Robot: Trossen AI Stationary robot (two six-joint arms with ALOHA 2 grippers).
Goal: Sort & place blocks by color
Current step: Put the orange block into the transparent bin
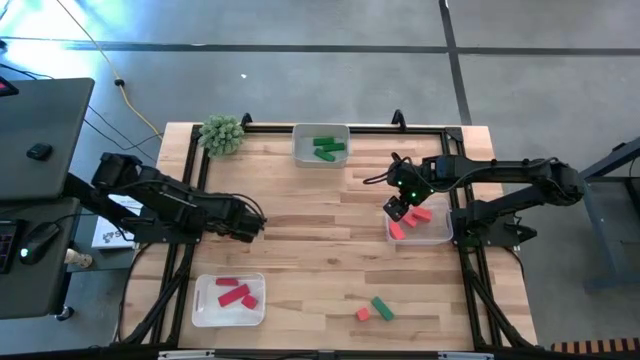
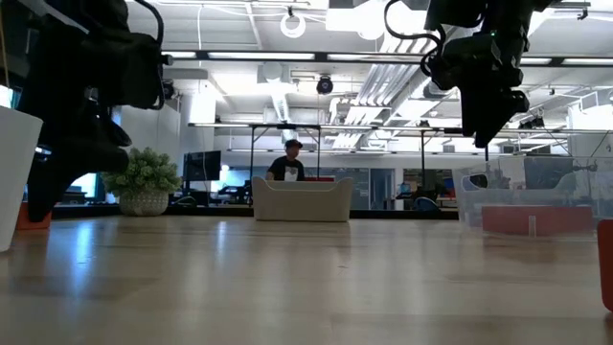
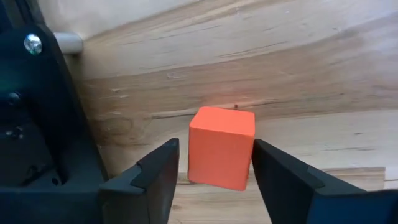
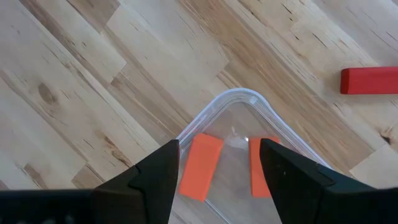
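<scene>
An orange-coral cube (image 3: 221, 146) sits on the wood between the open fingers of my left gripper (image 3: 214, 165), which is low over the table's left middle (image 1: 250, 222). My right gripper (image 4: 217, 165) is open and empty. It hovers above the far-left corner of the clear tray (image 1: 435, 232) at the table's right (image 1: 400, 208). That tray holds coral blocks (image 4: 200, 165), (image 4: 258, 168). Green blocks (image 1: 328, 149) lie in the far tray (image 1: 300, 140), and red blocks (image 1: 234, 292) in the near-left tray (image 1: 205, 312). A coral block (image 1: 362, 314) and a green block (image 1: 382, 308) lie loose on the wood. My left gripper stands with one finger (image 3: 273, 168) right at the cube's side (image 3: 249, 155), and I cannot tell whether it touches. A thin strip of wood shows between the other finger (image 3: 163, 168) and the cube. The fingers come slanting down, and the cube rests on the table.
A spiky green plant ball (image 1: 221, 133) stands at the far-left corner. A red block (image 4: 370, 81) lies on the wood beyond the right tray. Black frame rails run along the table's edges (image 1: 190, 170). A person (image 2: 290, 163) sits in the room far behind the table.
</scene>
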